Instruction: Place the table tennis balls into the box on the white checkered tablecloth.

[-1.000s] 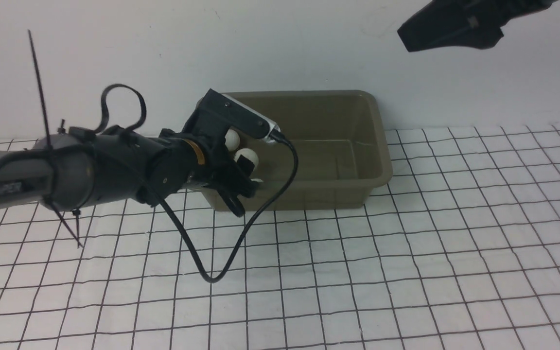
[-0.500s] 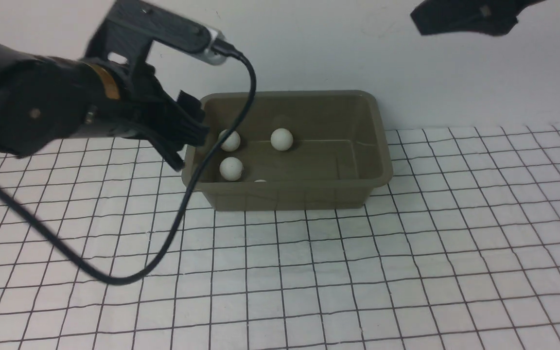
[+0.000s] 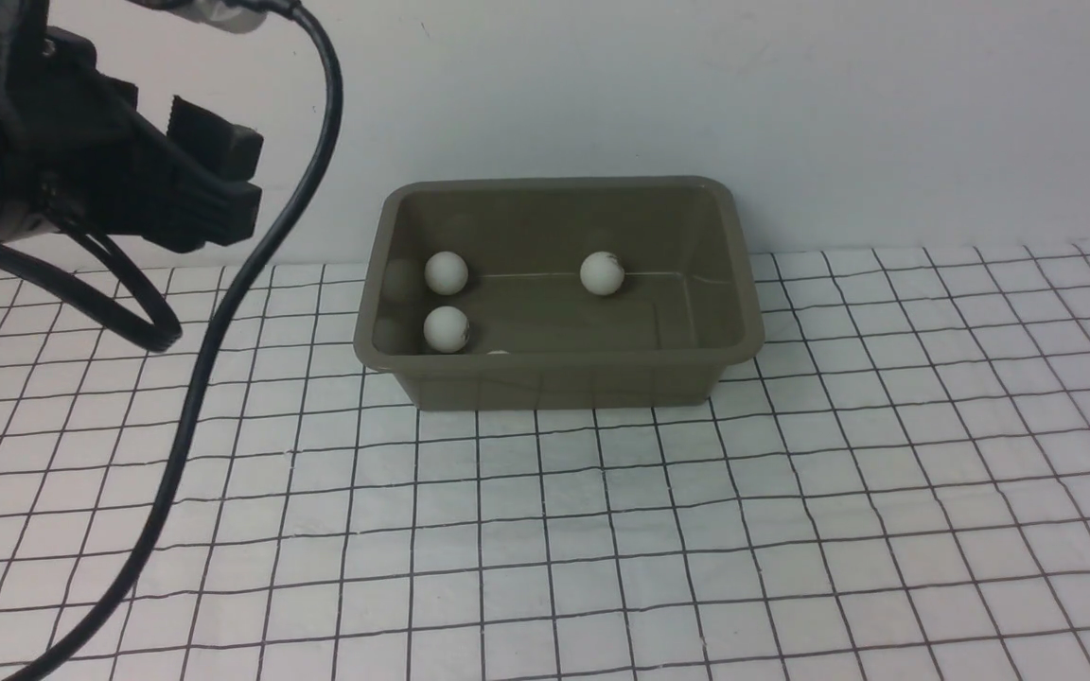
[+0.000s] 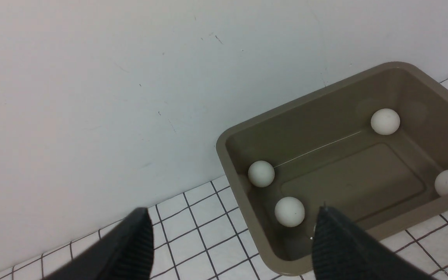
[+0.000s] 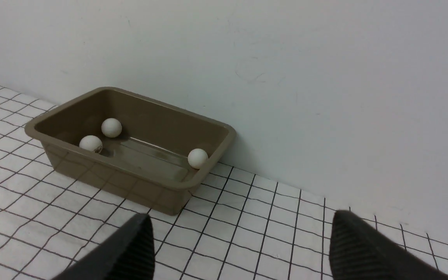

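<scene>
The olive-grey box (image 3: 559,378) sat on the white checkered tablecloth (image 3: 696,530) against the wall, holding four visible table tennis balls (image 3: 446,272); a fifth perhaps lay hidden. The left gripper (image 3: 209,194) hung spread and empty, up and left of the box. The right gripper (image 5: 239,249) stood wide apart, empty, well off.
</scene>
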Action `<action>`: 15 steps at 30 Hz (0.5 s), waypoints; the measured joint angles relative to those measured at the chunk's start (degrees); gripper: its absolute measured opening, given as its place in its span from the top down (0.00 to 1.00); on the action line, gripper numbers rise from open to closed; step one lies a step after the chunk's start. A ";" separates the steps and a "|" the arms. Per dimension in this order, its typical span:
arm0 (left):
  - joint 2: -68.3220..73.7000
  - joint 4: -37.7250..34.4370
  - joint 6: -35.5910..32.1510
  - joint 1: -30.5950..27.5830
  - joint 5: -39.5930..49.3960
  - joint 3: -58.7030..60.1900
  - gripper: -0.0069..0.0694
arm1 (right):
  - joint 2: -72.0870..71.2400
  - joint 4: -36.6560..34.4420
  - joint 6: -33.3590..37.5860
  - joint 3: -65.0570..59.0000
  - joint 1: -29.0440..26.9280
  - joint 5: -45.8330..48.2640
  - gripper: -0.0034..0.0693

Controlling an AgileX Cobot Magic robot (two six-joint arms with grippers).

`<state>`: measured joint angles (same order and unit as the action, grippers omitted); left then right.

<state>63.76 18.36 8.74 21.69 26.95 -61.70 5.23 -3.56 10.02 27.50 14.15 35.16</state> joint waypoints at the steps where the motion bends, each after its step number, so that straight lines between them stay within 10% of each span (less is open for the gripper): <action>1: 0.00 -0.12 0.00 0.00 0.00 0.00 0.26 | 0.00 0.00 -0.91 -1.19 0.00 -1.99 0.20; 15: 0.00 -1.06 0.00 0.00 -0.45 0.00 0.29 | 0.00 0.00 -3.00 -9.30 0.00 -2.12 0.20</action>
<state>63.76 17.31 8.74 21.69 26.50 -61.70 5.23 -3.56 7.02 18.20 14.15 33.03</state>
